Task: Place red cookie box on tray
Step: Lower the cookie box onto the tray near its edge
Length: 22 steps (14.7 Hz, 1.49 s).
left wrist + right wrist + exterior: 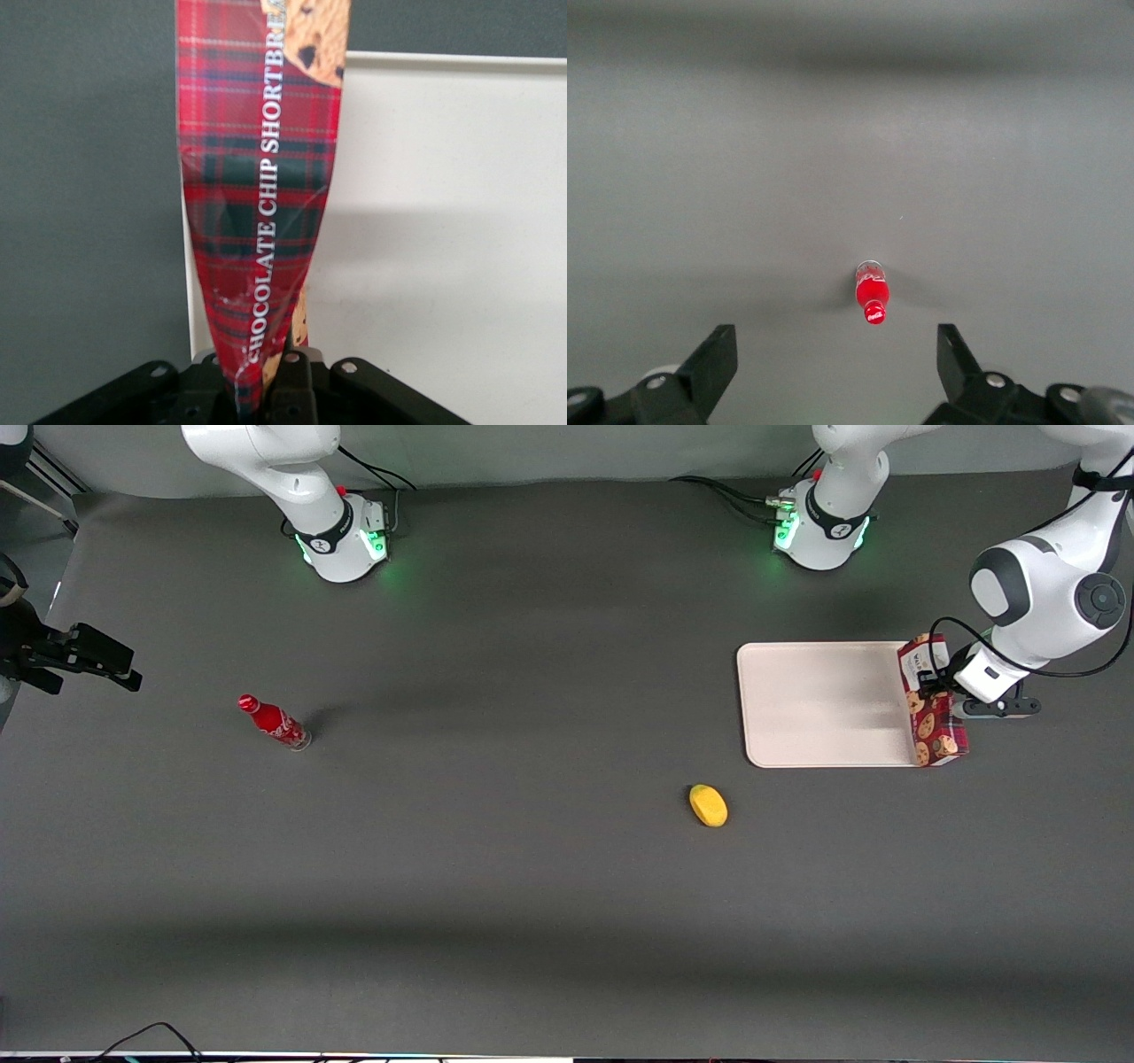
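The red cookie box is a long tartan carton printed with cookies, standing on its narrow edge over the rim of the cream-white tray at the working arm's end. My left gripper is shut on it near its white-labelled end. In the left wrist view the box runs away from the gripper, squeezed thin between the black fingers, with the tray beneath and beside it.
A yellow lemon-like object lies on the dark table nearer the front camera than the tray. A small red bottle stands toward the parked arm's end; it also shows in the right wrist view.
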{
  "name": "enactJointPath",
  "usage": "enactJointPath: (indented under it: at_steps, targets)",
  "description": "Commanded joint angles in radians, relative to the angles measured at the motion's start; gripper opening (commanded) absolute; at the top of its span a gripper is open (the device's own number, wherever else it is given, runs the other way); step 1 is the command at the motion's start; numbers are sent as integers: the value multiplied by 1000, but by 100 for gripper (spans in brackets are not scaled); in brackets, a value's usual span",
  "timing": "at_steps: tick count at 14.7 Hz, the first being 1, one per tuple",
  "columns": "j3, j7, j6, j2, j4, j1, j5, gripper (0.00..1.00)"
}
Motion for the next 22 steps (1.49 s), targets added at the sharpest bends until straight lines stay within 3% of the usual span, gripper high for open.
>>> enactJointPath:
  at_steps: [1, 6, 7, 9, 11, 18, 22]
  targets:
    - [4, -13, 40, -17, -42, -1, -7, 0]
    - [6, -13, 35, -4, -45, -1, -7, 0]
    - [6, -13, 37, 2, -42, -1, -7, 15]
    - [6, -13, 37, 14, -38, -4, -7, 80]
    - [6, -11, 32, 19, -33, -5, -7, 100]
    - [6, 2, 6, 3, -19, -5, -2, 100]
    - [6, 2, -327, -37, 198, -5, 2, 100]
